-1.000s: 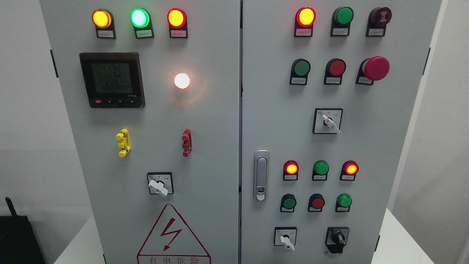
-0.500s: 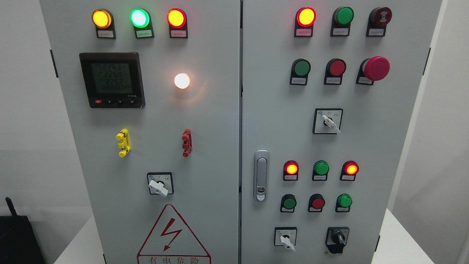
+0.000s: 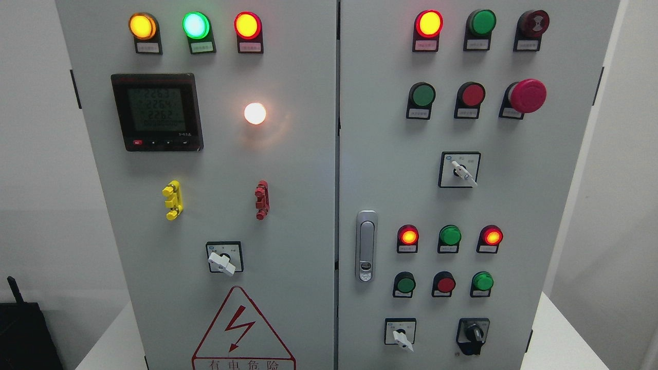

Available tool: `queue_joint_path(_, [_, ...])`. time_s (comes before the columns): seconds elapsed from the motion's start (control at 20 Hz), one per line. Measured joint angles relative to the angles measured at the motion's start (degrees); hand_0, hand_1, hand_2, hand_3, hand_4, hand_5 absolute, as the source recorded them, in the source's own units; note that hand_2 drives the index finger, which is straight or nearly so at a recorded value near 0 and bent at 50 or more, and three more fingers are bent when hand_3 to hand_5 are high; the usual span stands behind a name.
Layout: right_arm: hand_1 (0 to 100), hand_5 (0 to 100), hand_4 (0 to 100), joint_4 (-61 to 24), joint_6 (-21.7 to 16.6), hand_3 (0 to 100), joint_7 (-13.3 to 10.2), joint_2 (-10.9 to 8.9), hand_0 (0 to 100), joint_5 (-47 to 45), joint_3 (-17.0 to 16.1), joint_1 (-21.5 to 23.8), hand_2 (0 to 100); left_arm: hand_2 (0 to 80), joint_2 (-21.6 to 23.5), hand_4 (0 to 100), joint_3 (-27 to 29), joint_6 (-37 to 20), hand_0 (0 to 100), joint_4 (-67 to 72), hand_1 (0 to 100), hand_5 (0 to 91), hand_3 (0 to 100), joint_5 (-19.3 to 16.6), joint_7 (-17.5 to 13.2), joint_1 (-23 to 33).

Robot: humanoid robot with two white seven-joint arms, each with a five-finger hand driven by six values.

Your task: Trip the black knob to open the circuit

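Note:
The black knob sits at the lower right of the grey control cabinet's right door, its handle pointing roughly straight up and down. To its left is a white-handled selector switch. Neither of my hands nor either arm shows anywhere in the head view.
The cabinet's right door carries lit red lamps, green and red push buttons, a red mushroom stop button, another white selector and a door latch. On the left door are a meter, a glowing white lamp and a warning triangle.
The meter's digits have flickered slightly; nothing else has moved.

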Motion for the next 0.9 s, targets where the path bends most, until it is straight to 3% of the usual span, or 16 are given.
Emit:
queue_joint_path(0.1, [39, 12, 32, -3.26, -0.26, 31, -0.27, 0.0, 12, -0.03, -0.97, 0.59, 0, 0.0, 0.0, 0, 0.0, 0.0, 12, 0.0, 39, 0.0, 0, 0.0, 0.0, 0.0])
queue_joint_path(0.15, [40, 15, 34, -5.19, -0.26, 41, -0.35, 0.0, 13, -0.04, -1.63, 0.95, 0, 0.0, 0.0, 0, 0.0, 0.0, 12, 0.0, 39, 0.0, 0, 0.0, 0.0, 0.0])
queue_joint_path(0.3, [43, 19, 41, -10.43, -0.34, 48, -0.48, 0.0, 15, -0.06, -2.49, 1.74, 0, 0.0, 0.0, 0, 0.0, 0.0, 12, 0.0, 39, 0.0, 0, 0.0, 0.0, 0.0])
queue_joint_path(0.45, [49, 24, 49, -14.64, -0.36, 58, -2.21, -0.13, 18, -1.66, -2.54, 2.19, 0, 0.0, 0.0, 0, 0.0, 0.0, 12, 0.0, 39, 0.0, 0, 0.0, 0.0, 0.0])
queue_joint_path(0.65, [56, 34, 61, -19.0, -1.77, 78, -3.35, -0.24, 26, -3.67, -2.55, 2.73, 0, 0.0, 0.0, 0, 0.0, 0.0, 12, 0.0, 39, 0.0, 0, 0.0, 0.0, 0.0])
queue_joint_path(0.9, [68, 45, 70, -24.19, -4.16, 87, -5.08, -0.24, 32, -3.79, -2.57, 3.8, 0, 0.0, 0.0, 0, 0.0, 0.0, 12, 0.0, 39, 0.0, 0, 0.0, 0.0, 0.0])
